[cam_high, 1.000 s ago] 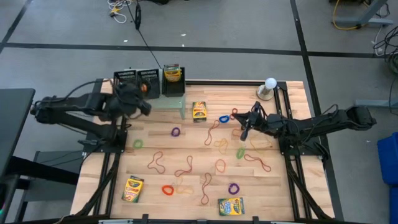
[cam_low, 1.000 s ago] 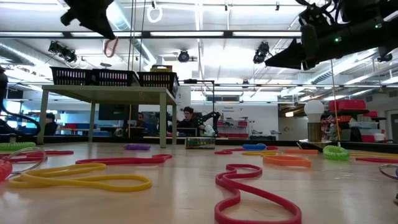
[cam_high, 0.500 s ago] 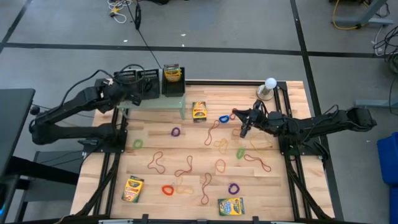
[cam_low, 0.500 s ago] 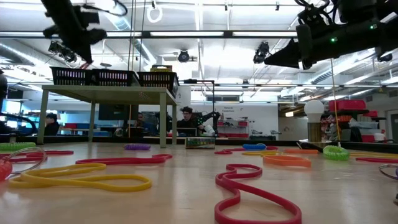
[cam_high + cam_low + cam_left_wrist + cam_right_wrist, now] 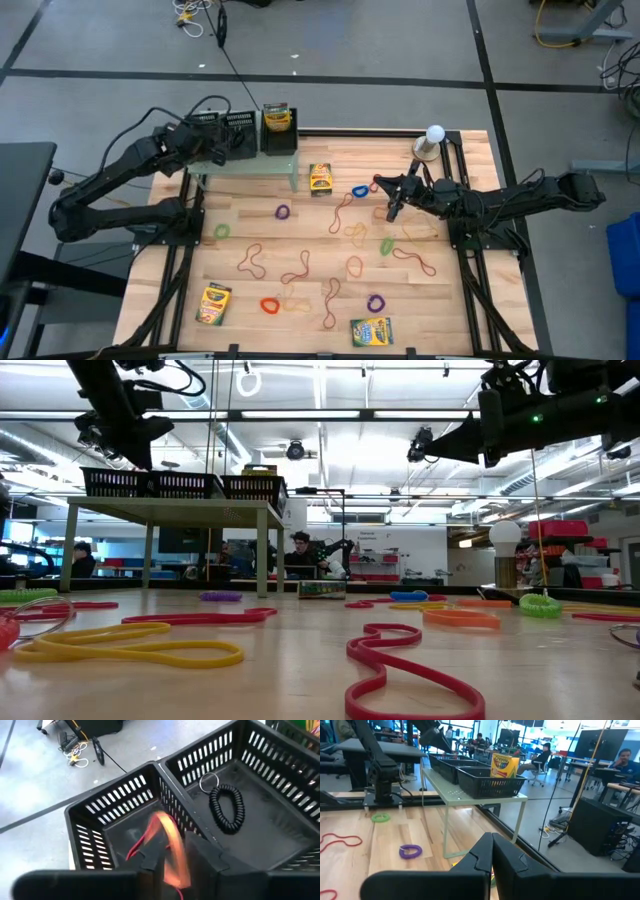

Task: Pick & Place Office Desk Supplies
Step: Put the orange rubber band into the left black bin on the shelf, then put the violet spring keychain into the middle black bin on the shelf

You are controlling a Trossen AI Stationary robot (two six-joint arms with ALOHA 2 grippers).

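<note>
You see a thin red-orange band (image 5: 165, 845), blurred, right in front of the left tool (image 5: 172, 857), over the end tray (image 5: 107, 820) of the row. Whether the band still touches the fingers you cannot tell, but the tool stands a little apart. That tray is black slotted plastic, rectangular, with mesh-like walls. The middle tray (image 5: 260, 815) beside it holds a black coiled cord with a metal ring (image 5: 226, 806). The third tray (image 5: 278, 132) carries an upright yellow-and-green crayon box (image 5: 277, 119).

All three trays stand on a pale green perforated stand (image 5: 262, 165) at the far left of the wooden table (image 5: 470, 300). In the high view the left tool (image 5: 208, 146) sits above the end tray.

More thin rubber bands lie loose on the planks: a purple ring (image 5: 282, 212), a green one (image 5: 221, 230), a blue one (image 5: 360, 190), a long red loop (image 5: 250, 260) and others. Three flat crayon boxes rest there too: one just right of the stand (image 5: 320, 178), one near the left front corner (image 5: 214, 304) and one at the front edge (image 5: 371, 331).

Your right tool (image 5: 394, 205) hangs over the table's middle right, fingers together and holding nothing. A white globe (image 5: 433, 137) stands behind it at the far corner.
</note>
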